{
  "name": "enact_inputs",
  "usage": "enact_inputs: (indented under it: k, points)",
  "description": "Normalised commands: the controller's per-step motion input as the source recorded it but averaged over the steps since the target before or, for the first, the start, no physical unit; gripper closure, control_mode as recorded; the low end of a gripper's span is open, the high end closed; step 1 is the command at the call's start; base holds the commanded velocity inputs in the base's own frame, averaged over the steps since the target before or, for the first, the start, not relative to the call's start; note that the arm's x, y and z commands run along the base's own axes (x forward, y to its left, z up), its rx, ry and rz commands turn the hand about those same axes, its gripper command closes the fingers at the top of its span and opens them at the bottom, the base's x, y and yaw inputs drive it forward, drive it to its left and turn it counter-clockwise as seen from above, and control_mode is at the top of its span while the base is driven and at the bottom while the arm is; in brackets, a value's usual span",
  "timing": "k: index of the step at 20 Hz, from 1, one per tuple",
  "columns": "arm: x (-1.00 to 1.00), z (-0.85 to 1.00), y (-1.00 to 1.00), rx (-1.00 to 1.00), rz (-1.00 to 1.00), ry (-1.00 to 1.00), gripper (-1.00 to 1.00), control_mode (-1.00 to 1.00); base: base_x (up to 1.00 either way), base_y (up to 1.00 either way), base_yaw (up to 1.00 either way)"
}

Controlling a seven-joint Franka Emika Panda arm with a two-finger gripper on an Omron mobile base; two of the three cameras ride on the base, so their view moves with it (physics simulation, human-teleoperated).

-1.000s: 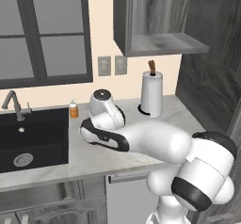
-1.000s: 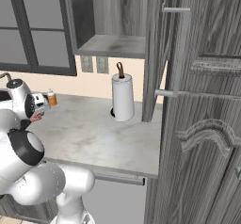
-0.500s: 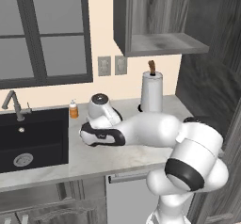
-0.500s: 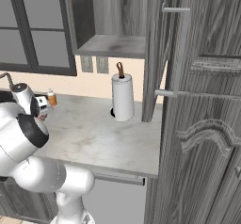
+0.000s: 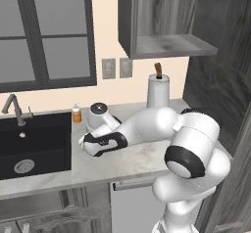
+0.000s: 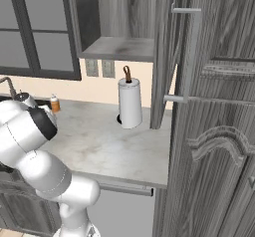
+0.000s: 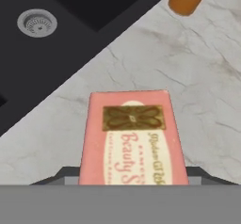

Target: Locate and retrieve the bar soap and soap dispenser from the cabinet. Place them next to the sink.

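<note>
- The bar soap (image 7: 130,138) fills the lower middle of the hand view, its pink labelled face toward the camera and its near end running down between the two dark finger tips at the bottom, so I judge the jaws to be narrowed on its long edges and carrying it.
- It is held flat and low over the pale marble surface (image 7: 197,86), which suits setting it down without a tumble.
- In the hand view the sink (image 7: 56,39) lies at about 10 o'clock from the soap, with its black edge crossing the picture on a slant and the round drain (image 7: 36,22) in the far corner. The soap is over the surface just beside that edge, on the side the task asks for.
- The soap dispenser (image 5: 76,113) stands upright on the surface at the sink's back corner, at about 1 o'clock from the soap in the hand view, apart from it. It looks already placed.
- The cabinet (image 5: 169,19) stands open with a bare shelf.
- The paper-towel roll (image 5: 158,90) stands well apart at about 3 o'clock from the dispenser, clear of the work.
- Lowering and letting go seems all that is left.
</note>
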Motion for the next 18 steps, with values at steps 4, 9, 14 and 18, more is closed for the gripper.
enact_inputs:
  k: [4,9,14,18]
  points:
    - [0.21,-0.08,0.20,0.00,0.00,0.00,1.00,-1.00,0.00,0.00,0.00]
    - [0.24,-0.05,0.18,0.00,0.00,0.00,1.00,-1.00,0.00,0.00,0.00]
    - [0.12,-0.14,0.03,0.00,0.00,0.00,1.00,-1.00,0.00,0.00,0.00]
    - [0.04,-0.22,0.00,0.00,0.00,0.01,1.00,-1.00,0.00,0.00,0.00]
